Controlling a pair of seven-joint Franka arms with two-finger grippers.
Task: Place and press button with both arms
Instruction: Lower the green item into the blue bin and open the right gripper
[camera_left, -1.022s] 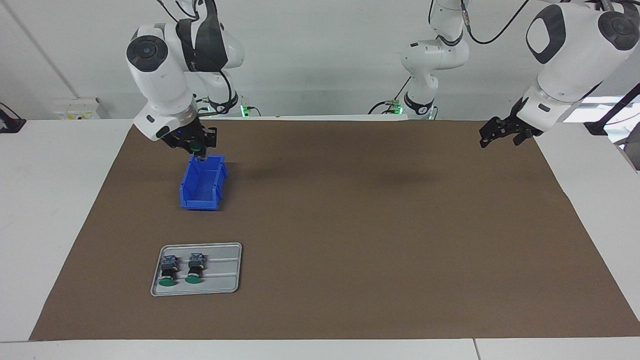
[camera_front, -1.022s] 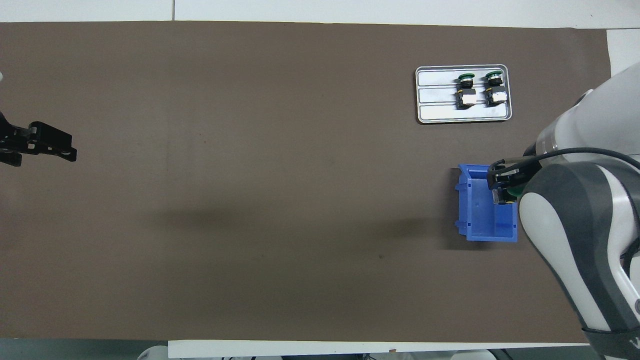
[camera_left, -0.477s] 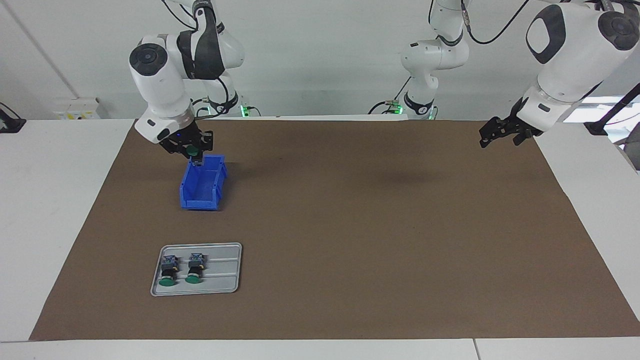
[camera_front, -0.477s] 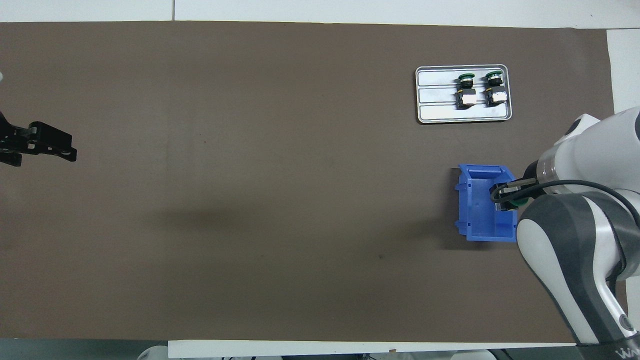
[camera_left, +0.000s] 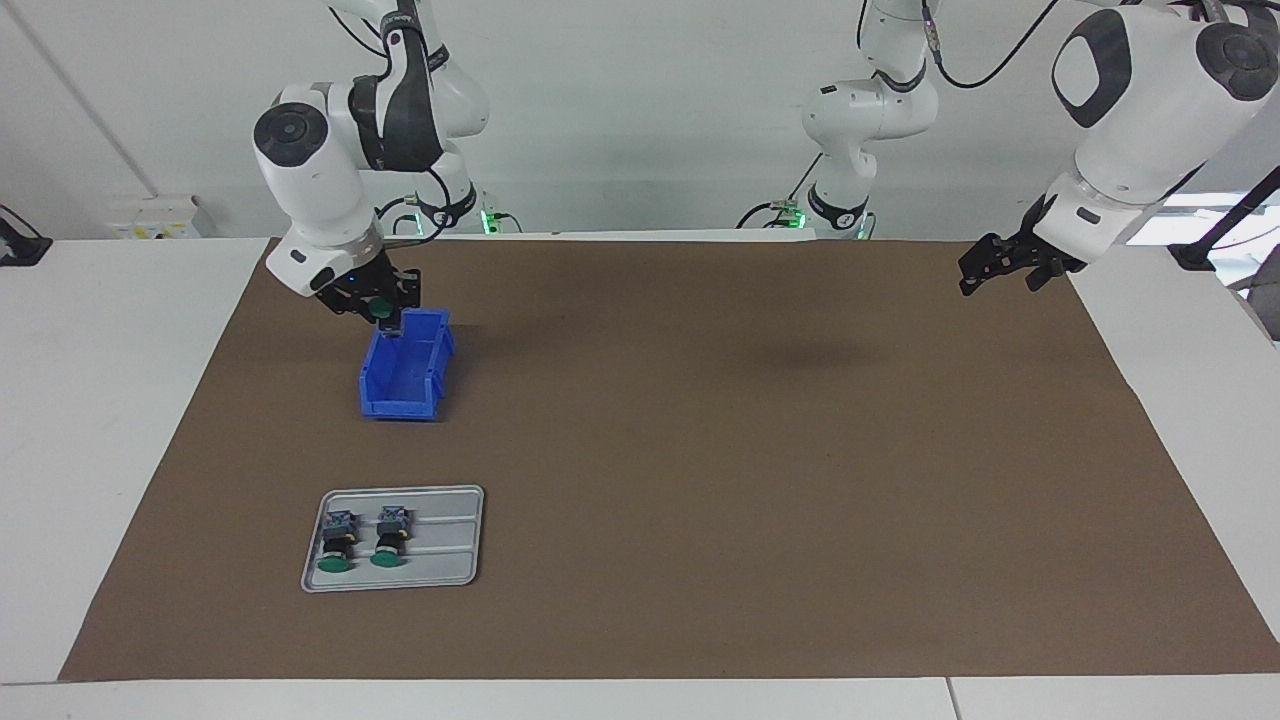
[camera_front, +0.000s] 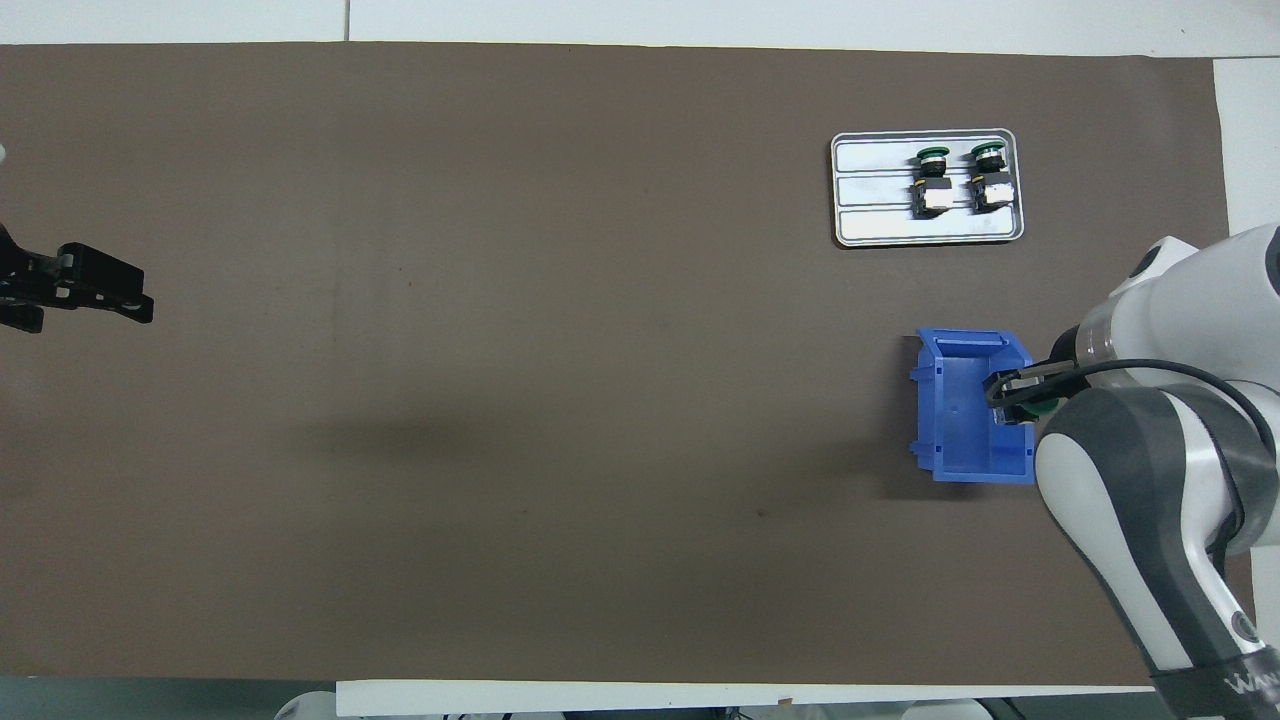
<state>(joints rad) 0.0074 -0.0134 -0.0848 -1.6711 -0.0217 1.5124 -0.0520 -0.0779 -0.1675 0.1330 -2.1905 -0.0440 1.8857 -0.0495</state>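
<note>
pinched between the right gripper (camera_left: 385, 311) fingertips, the round green-capped button (camera_left: 383, 306) hangs over the hard blue plastic bin (camera_left: 405, 372); left gripper (camera_left: 985, 268) waits, spread wide.

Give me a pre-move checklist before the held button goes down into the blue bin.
1. Right claw shut on the button: ok.
2. Button over the blue bin: ok, about midway along its length.
3. Bin upright with nothing seen inside: ok.
4. Left claw clear of the bin, waiting over the mat's edge at its own end: ok.
5. Two spare buttons lying in the tray: ok.
6. Button's tilt in the grip: cannot tell.
</note>
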